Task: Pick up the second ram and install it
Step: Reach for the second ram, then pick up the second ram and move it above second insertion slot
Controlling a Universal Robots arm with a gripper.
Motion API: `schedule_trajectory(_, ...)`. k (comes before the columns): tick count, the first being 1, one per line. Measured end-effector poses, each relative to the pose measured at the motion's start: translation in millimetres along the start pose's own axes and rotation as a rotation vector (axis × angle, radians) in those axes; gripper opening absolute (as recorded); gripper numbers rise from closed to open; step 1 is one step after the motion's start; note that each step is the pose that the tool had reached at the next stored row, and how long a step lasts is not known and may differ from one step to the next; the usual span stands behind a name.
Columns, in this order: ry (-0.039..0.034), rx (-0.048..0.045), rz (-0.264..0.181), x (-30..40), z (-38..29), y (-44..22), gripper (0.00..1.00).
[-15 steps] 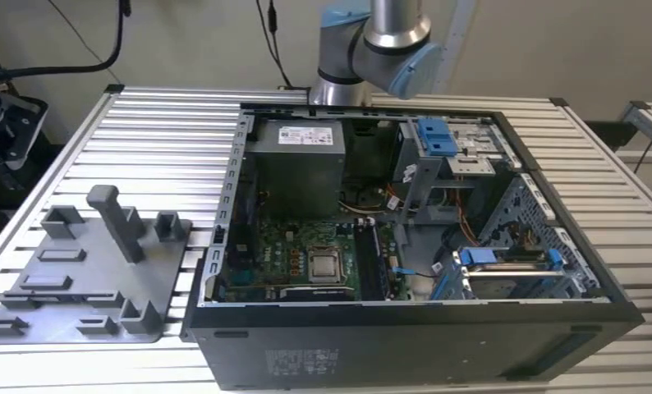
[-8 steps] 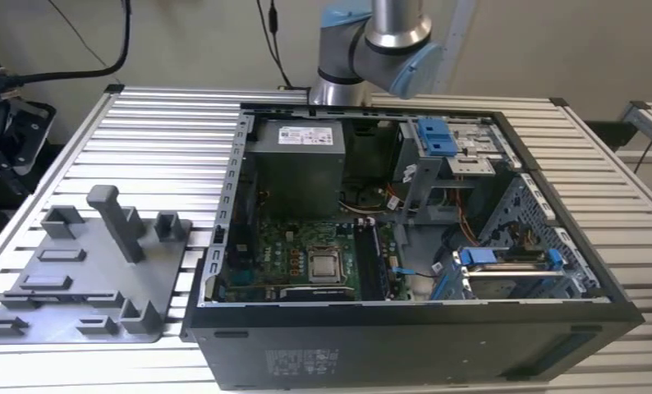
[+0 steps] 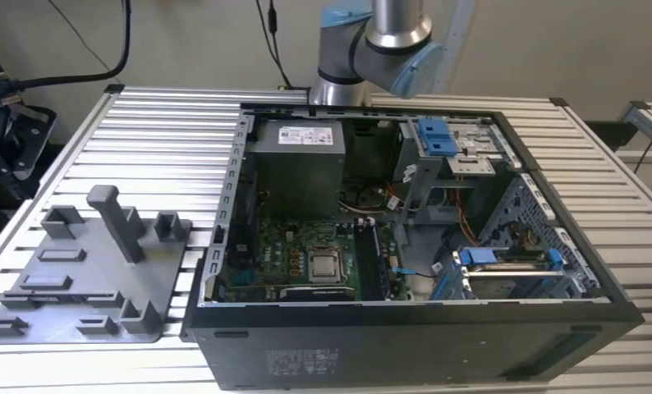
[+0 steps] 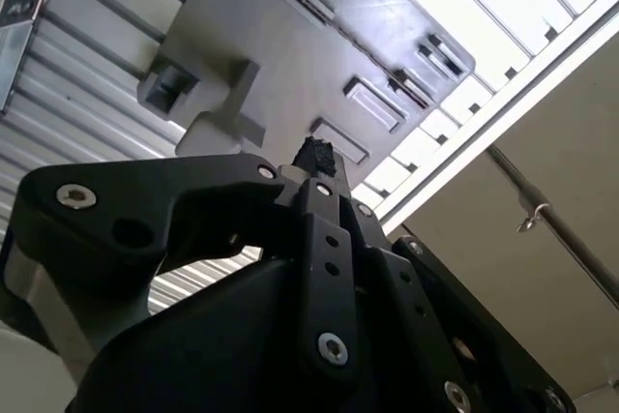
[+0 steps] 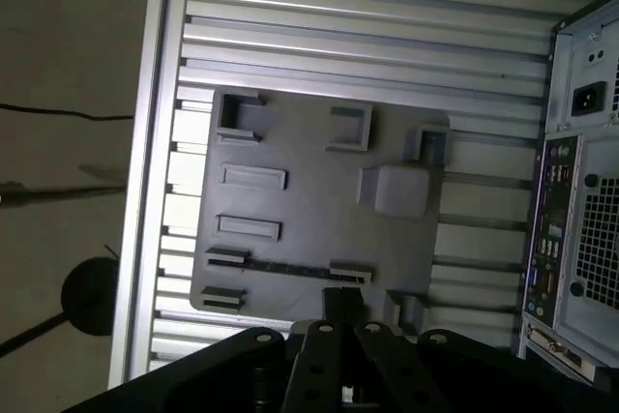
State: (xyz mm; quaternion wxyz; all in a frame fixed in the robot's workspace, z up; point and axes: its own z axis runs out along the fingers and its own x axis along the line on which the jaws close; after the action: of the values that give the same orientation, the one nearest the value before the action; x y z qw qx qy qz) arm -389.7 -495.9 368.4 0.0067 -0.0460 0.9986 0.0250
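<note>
The second ram [image 5: 290, 267] looks like a thin dark strip standing on edge between two end holders of the grey fixture tray [image 5: 309, 202]. In the exterior view the same strip [image 3: 61, 294] lies near the tray's front. My gripper [image 5: 343, 303] hangs well above that tray, over the strip's end nearer the computer case, and touches nothing. Its black fingers [image 4: 314, 158] meet at one tip with nothing between them, so it is shut. The open computer case [image 3: 414, 328] holds the green motherboard [image 3: 271, 246] with its memory slots [image 3: 377, 256].
A tall grey upright post [image 3: 116, 222] and several low holders stand on the tray. The slatted metal table [image 3: 162, 139] carries tray and case. The arm's elbow [image 3: 381, 41] rises behind the case. The case's rear panel [image 5: 571, 200] borders the tray.
</note>
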Motion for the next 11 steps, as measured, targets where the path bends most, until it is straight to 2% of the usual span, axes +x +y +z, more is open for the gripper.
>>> schedule_trajectory(11, -0.0001, -0.0001, 0.000, 0.2, 0.0, -2.0, 0.11)
